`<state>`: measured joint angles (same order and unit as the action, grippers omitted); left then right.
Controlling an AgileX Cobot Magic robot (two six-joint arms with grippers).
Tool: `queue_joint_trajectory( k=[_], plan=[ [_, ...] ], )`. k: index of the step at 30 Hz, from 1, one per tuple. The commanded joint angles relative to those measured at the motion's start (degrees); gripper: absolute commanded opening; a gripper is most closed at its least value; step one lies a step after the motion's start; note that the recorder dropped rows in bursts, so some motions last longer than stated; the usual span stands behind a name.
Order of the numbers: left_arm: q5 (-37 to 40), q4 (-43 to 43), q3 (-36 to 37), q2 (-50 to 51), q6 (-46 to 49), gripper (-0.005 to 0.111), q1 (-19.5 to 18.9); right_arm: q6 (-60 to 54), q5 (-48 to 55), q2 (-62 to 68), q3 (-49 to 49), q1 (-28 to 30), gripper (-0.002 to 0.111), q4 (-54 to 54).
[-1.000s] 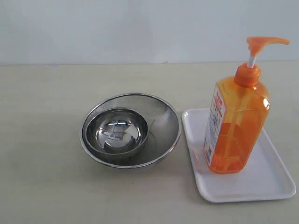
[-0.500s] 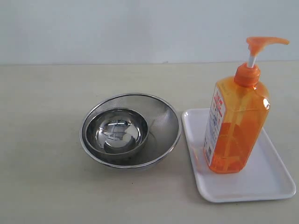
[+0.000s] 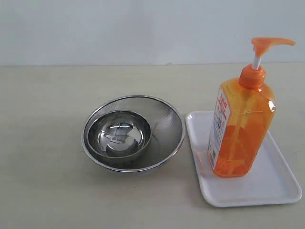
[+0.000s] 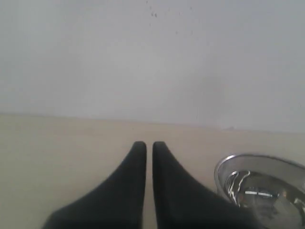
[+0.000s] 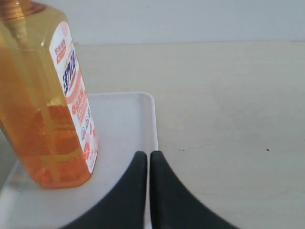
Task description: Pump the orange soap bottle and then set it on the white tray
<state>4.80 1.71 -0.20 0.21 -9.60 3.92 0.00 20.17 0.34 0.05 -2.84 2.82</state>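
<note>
The orange soap bottle [image 3: 240, 129] stands upright on the white tray [image 3: 267, 186], its pump head [image 3: 269, 44] raised on a white stem. In the right wrist view the orange soap bottle [image 5: 45, 105] fills one side, standing on the white tray [image 5: 126, 119]. My right gripper [image 5: 148, 153] is shut and empty, short of the tray, apart from the bottle. My left gripper [image 4: 149, 143] is shut on nothing above bare table. Neither gripper shows in the exterior view.
A steel mesh colander [image 3: 167, 125] holding a smaller steel bowl [image 3: 119, 134] sits on the beige table, just left of the tray. The same steel bowl [image 4: 259, 183] shows beside my left gripper. A pale wall runs behind the table.
</note>
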Motion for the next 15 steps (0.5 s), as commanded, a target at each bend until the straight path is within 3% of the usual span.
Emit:
queue_joint_trajectory(
  k=[1,15],
  plan=[
    [9.8,-0.8,0.2,-0.2,0.7,0.005,-0.1,0.0,-0.2,-0.3,-0.1,0.3,0.000,0.1],
    [12.3,-0.9,0.2,-0.2,8.4,0.005,-0.1,0.0,-1.0,-0.3,-0.1,0.3,0.000,0.0]
  ],
)
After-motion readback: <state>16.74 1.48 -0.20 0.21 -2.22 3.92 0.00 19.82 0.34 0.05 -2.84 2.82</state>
